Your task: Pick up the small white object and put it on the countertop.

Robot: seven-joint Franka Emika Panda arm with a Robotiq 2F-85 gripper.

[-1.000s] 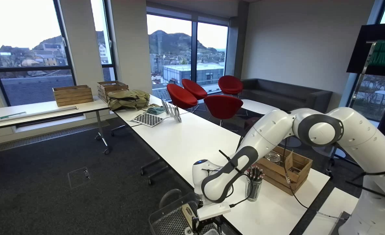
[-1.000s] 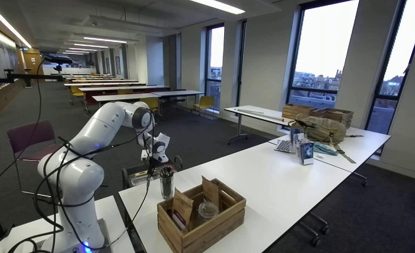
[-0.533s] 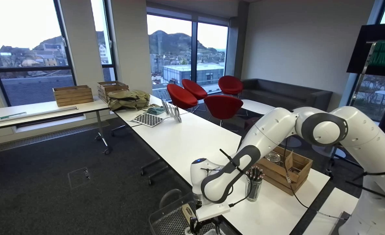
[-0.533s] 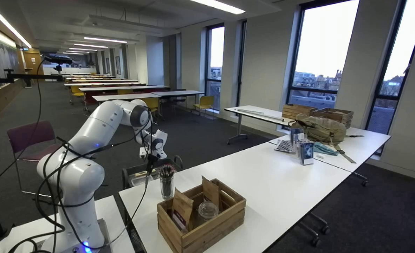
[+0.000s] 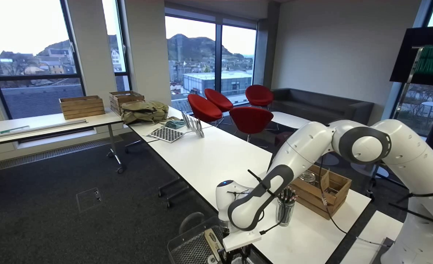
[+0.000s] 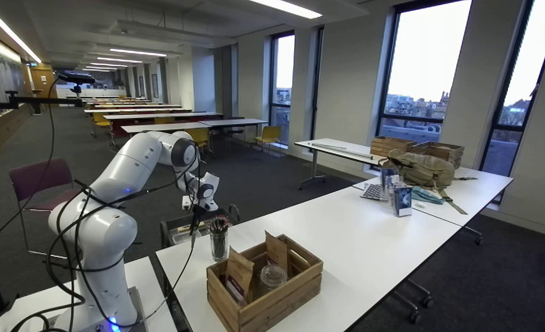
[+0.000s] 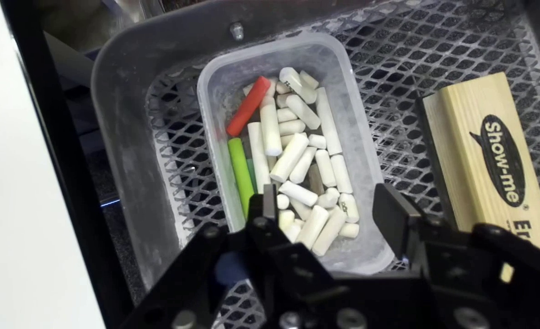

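Your gripper [image 7: 329, 201] hangs over the tub [image 7: 363, 164] of white chalk [image 7: 290, 157], jaws well apart, holding nothing; eraser [image 7: 487, 160] and countertop [image 7: 18, 192] flank the tub.

Wrist view: claw [image 7: 331, 210] hides parts of chalk tub [image 7: 361, 119] and wooden eraser [image 7: 487, 160]; right edge crops mesh tray [image 7: 121, 105].

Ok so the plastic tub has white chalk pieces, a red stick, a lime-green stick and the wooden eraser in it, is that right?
Almost: the wrist view shows the wooden Show-me eraser outside the plastic tub, beside it in the mesh tray. The white chalk pieces, red chalk stick and lime-green chalk stick are in the tub, as you say.
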